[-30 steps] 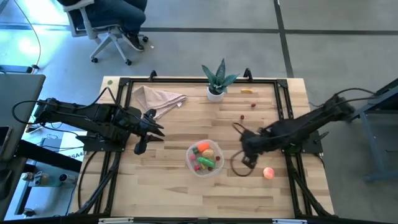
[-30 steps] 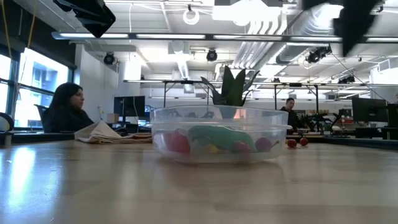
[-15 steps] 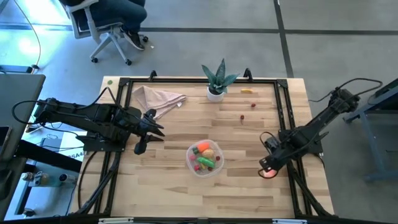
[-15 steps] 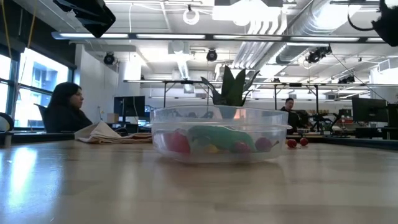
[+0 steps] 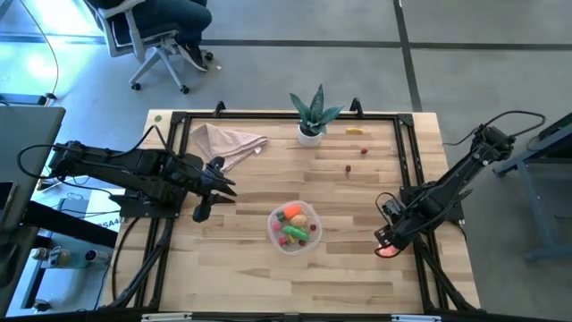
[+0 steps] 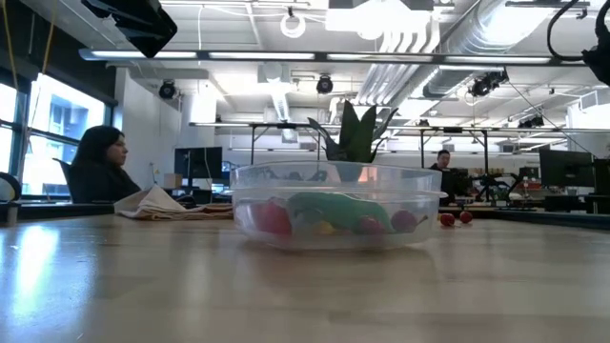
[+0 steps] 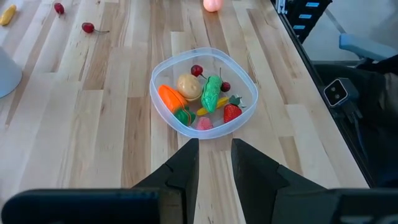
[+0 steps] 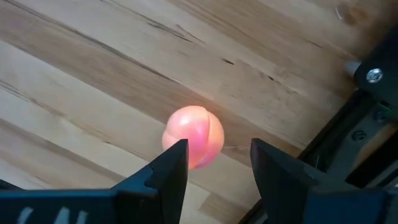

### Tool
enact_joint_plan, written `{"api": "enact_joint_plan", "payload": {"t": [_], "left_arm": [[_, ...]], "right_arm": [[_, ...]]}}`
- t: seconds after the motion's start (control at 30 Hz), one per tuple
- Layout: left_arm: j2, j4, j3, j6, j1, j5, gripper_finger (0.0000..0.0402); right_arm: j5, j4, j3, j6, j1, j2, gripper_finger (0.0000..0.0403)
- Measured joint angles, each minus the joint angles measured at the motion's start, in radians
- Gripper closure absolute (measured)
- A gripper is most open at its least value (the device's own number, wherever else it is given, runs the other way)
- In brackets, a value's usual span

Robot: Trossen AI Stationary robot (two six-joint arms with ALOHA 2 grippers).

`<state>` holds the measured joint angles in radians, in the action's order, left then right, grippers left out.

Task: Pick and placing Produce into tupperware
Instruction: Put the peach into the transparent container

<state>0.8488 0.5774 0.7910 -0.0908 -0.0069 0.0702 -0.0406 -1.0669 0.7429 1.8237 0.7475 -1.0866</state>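
My right claw hangs low over the pink peach, fingers spread with a clear gap between them. The peach sits on the bare table just ahead of my fingertips and a little toward one finger, not centred in the gap, and not yet touched as far as I can tell. The black frame rail runs close beside my other finger.

My worry is the roundness. If I close while the peach lies off-centre, the nearer finger meets it first and will likely nudge it away, rolling toward the rail or out of reach. Coming down too steeply could also press it against the wood and squirt it sideways. The rail leaves me little room to shift that way.

The tupperware is well off to my side, near mid-table, already holding a carrot, cucumber and red bits. My left claw waits slightly open and empty, facing that tub
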Motion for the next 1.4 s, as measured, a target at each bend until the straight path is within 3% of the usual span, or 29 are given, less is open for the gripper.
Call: {"api": "enact_joint_plan", "payload": {"t": [0.33,0.77,1.4], "left_arm": [[0.0,0.0,0.0,0.0,0.0,0.0,0.0318],[0.0,0.0,0.0,0.0,0.0,0.0,0.0318],[0.0,0.0,0.0,0.0,0.0,0.0,0.0318]], "right_arm": [[0.0,0.106,0.0,0.085,0.026,0.0,0.0229],[0.039,0.1,0.0,0.289,0.113,-0.082,0.0135],[0.019,0.175,0.0,0.319,0.123,-0.268,0.0132]]}}
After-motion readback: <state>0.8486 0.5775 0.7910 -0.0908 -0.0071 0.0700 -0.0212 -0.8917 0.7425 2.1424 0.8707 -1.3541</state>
